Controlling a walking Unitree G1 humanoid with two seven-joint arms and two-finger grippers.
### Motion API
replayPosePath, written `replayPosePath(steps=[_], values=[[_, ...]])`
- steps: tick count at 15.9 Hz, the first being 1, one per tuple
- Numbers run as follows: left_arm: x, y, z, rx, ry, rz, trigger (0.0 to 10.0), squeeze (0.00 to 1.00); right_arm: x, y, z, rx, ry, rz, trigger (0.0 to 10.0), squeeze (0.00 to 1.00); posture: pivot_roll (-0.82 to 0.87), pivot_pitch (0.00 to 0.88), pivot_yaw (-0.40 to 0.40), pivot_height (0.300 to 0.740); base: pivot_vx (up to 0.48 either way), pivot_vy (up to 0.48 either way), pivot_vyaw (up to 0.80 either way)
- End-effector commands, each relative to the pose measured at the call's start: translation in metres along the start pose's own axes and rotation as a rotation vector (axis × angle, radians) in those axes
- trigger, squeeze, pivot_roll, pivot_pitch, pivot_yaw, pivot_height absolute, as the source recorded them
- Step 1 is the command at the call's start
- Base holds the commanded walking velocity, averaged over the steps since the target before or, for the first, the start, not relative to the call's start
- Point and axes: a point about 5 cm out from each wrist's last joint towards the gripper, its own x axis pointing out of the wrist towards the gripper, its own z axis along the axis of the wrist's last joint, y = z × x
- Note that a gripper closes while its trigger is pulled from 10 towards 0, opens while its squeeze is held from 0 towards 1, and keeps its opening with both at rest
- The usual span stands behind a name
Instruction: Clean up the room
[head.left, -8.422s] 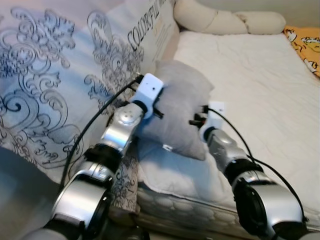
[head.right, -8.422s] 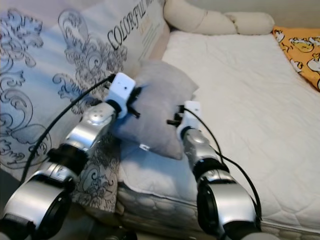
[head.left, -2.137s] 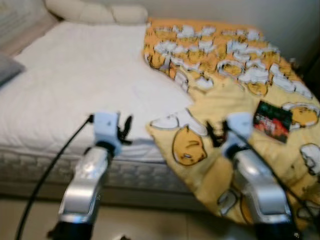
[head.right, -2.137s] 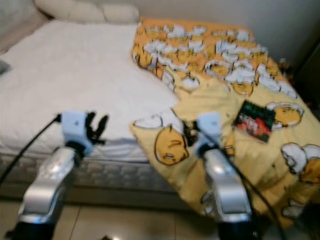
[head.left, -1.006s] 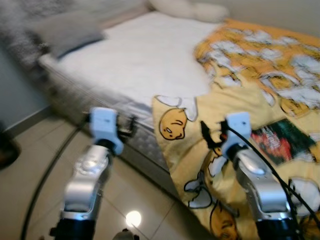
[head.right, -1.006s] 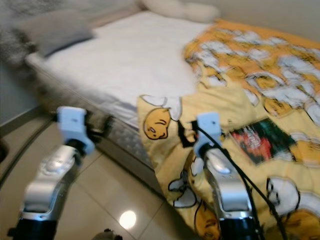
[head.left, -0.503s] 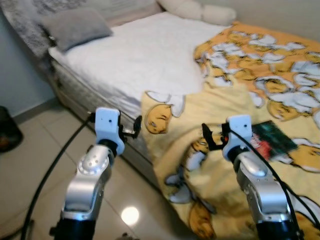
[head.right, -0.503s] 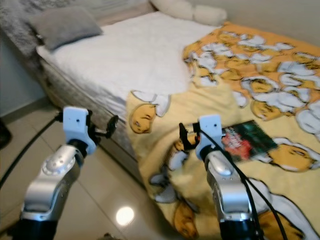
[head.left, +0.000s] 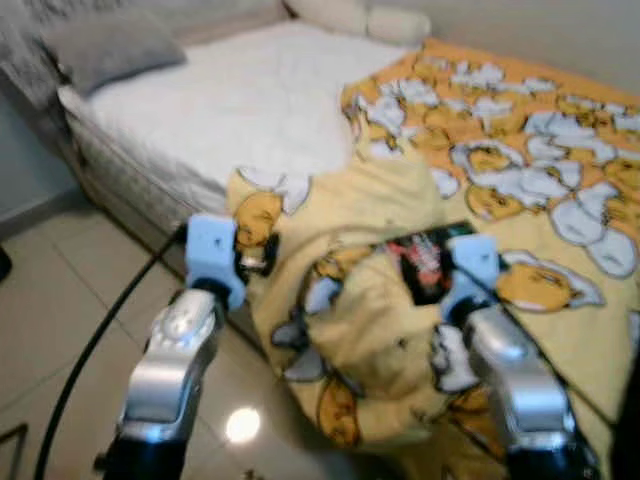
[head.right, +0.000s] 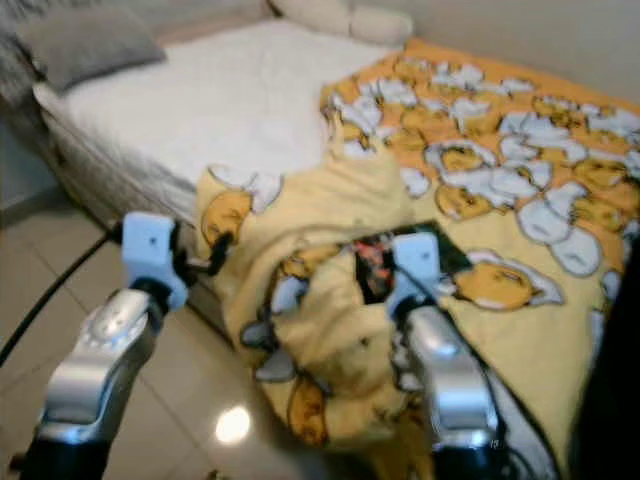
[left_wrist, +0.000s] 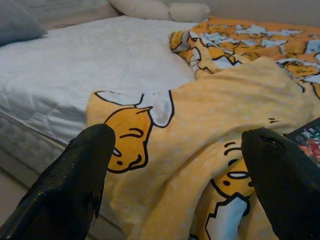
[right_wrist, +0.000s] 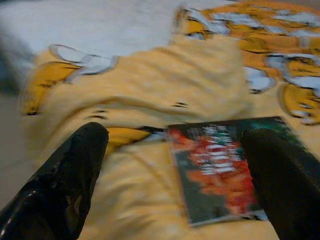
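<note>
Both grippers hang spread apart over the bed's near corner: the left gripper (left_wrist: 175, 165) at the hanging edge of the yellow cartoon blanket (head.left: 400, 330), the right gripper (right_wrist: 175, 165) just before a dark book (right_wrist: 220, 165) lying on it. The white mattress (head.left: 230, 100) and grey pillow (head.left: 100, 45) lie beyond.

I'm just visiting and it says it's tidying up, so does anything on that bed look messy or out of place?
Yes. The yellow cartoon blanket lies bunched up and slides off the mattress edge toward the floor, leaving the white mattress bare. A dark book lies loose on the blanket, in front of the open right pincer.
</note>
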Motion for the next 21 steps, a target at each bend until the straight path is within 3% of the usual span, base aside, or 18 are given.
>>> replayPosePath(steps=[1, 3, 5, 9, 12, 14, 21], values=[[0.0008, 0.0021, 0.0004, -0.002, 0.011, 0.022, 10.0, 1.00, 0.0006, -0.0021, 0.0054, -0.007, -0.017, -0.006, 10.0, 0.00, -0.02, 0.000, 0.009, 0.740, 0.000, 0.000, 0.00], [0.0004, 0.0017, 0.0031, 0.003, -0.017, 0.008, 10.0, 0.82, 0.0011, -0.0020, 0.0044, -0.001, -0.015, -0.004, 10.0, 0.00, -0.01, 0.000, 0.010, 0.740, 0.000, 0.000, 0.00], [0.0000, 0.0002, 0.0050, 0.048, -0.040, -0.023, 10.0, 0.73, 0.0012, -0.0013, 0.0036, 0.004, -0.015, -0.006, 10.0, 0.00, -0.02, 0.000, 0.013, 0.740, 0.000, 0.000, 0.00], [0.0012, 0.0012, 0.0067, 0.050, -0.063, -0.022, 10.0, 0.74, 0.0012, 0.0013, 0.0014, 0.014, -0.011, -0.004, 10.0, 0.00, -0.02, 0.000, 0.017, 0.740, 0.126, 0.000, 0.00], [0.0008, 0.0014, 0.0066, 0.055, -0.066, -0.034, 10.0, 0.75, 0.0022, 0.0053, 0.0005, -0.034, 0.001, 0.022, 10.0, 0.00, -0.01, 0.000, 0.017, 0.740, 0.294, 0.000, 0.27], [-0.0005, 0.0018, 0.0063, 0.051, -0.066, -0.037, 10.0, 0.75, 0.0029, 0.0067, 0.0013, -0.025, -0.003, 0.027, 10.0, 0.00, -0.01, 0.000, 0.016, 0.740, 0.358, 0.000, 0.80], [-0.0025, 0.0018, 0.0049, 0.046, -0.059, -0.049, 10.0, 0.75, 0.0019, 0.0055, -0.0006, 0.007, -0.003, 0.032, 10.0, 0.00, -0.01, 0.000, 0.015, 0.740, 0.401, 0.000, 0.00]])
